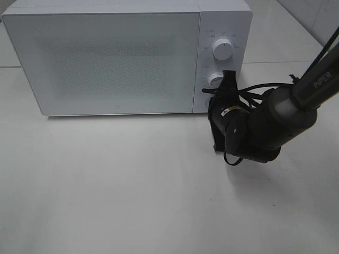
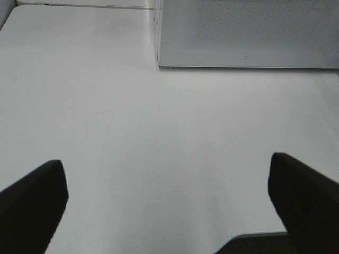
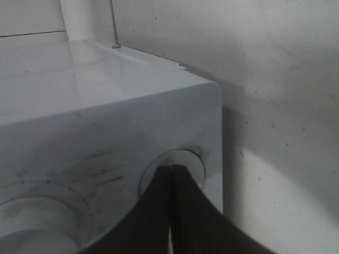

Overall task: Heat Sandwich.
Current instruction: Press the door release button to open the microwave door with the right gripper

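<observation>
The sandwich is out of view. A white microwave (image 1: 111, 58) stands at the back of the table with its door closed. My right gripper (image 1: 229, 75) is shut, and its joined fingertips rest against the lower knob (image 1: 215, 80) on the control panel. In the right wrist view the right gripper (image 3: 172, 168) tapers to a point right at that lower knob (image 3: 193, 159). My left gripper (image 2: 165, 164) is open over bare table with nothing between its fingers (image 2: 32, 206), and it does not show in the exterior high view.
A larger upper knob (image 1: 222, 48) sits above the lower one. The white table (image 1: 132, 185) stretches in front of the microwave (image 2: 249, 32). The right arm (image 1: 275, 121) and its cables hang low beside the microwave's right front corner.
</observation>
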You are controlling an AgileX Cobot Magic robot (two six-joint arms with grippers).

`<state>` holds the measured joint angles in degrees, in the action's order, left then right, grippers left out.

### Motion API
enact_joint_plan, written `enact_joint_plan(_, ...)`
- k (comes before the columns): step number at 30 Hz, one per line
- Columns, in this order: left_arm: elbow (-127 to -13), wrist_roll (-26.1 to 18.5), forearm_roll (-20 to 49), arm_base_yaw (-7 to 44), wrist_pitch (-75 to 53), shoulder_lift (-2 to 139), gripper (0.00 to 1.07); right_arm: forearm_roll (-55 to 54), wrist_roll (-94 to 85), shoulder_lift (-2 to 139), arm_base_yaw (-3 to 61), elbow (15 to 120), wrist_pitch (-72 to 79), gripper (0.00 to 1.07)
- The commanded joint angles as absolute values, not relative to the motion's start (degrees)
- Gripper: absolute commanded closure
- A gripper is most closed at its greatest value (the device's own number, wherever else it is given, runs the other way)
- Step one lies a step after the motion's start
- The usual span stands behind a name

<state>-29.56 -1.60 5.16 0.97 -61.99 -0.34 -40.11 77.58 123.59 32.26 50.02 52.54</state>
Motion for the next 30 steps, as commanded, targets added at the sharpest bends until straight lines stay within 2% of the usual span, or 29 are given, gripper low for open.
enact_joint_plan(1,-29.39,-1.66,5.67,0.92,-61.25,-0.69,0.10,-39.88,76.95,123.53,32.03,50.53,54.03,1.07)
enact_joint_plan(19,-29.39,-1.66,5.67,0.92,-61.25,-0.69,0.10,-39.99,76.26,126.11,32.03,53.00,60.16,1.07)
enact_joint_plan(30,-29.39,-1.66,5.67,0.92,-61.25,-0.69,0.10,-40.68,73.45,126.11,30.60,57.75,55.81,1.07)
